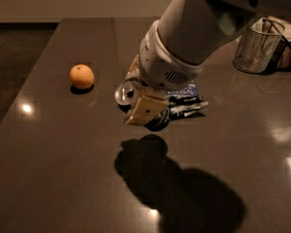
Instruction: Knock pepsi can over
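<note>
The pepsi can [125, 91] shows its round silver top, facing left toward the camera; its dark body is partly hidden behind my gripper. My gripper [146, 111] hangs from the big white arm that comes in from the upper right, at the middle of the dark table [53, 169]. One tan finger [143, 108] lies across the can. The can sits tilted in the gripper, and their shadow falls on the table just below.
An orange [81, 76] lies to the left of the gripper. A crinkled blue-and-white chip bag [188, 104] lies right behind the gripper. A clear glass container [258, 45] stands at the far right. The table's left edge drops to dark floor.
</note>
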`<state>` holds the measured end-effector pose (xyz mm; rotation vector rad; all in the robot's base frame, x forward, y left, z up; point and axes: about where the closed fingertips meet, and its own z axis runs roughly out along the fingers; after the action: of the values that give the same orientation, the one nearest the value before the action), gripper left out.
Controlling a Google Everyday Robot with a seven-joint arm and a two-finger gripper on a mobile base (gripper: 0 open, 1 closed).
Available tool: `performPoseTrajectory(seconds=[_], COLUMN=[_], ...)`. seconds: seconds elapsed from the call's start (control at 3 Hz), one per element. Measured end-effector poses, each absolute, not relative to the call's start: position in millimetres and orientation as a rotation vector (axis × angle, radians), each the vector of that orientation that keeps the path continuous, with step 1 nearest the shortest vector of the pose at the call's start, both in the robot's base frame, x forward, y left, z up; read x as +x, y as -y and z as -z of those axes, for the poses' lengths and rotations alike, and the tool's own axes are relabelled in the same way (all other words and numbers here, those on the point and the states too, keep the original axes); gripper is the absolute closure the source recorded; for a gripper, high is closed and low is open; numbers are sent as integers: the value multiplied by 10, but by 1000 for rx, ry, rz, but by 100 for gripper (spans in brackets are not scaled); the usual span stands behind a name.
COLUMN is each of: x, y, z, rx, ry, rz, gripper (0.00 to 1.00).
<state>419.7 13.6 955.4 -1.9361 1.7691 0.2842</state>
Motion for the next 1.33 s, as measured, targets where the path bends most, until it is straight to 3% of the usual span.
performPoseTrajectory(seconds=[1.0, 1.33], x=[4081, 3992], y=[455, 454], z=[-8944, -8823], rx=[-2131, -2163], ry=[-1886, -1903], rz=[-210, -173], gripper=[100, 84])
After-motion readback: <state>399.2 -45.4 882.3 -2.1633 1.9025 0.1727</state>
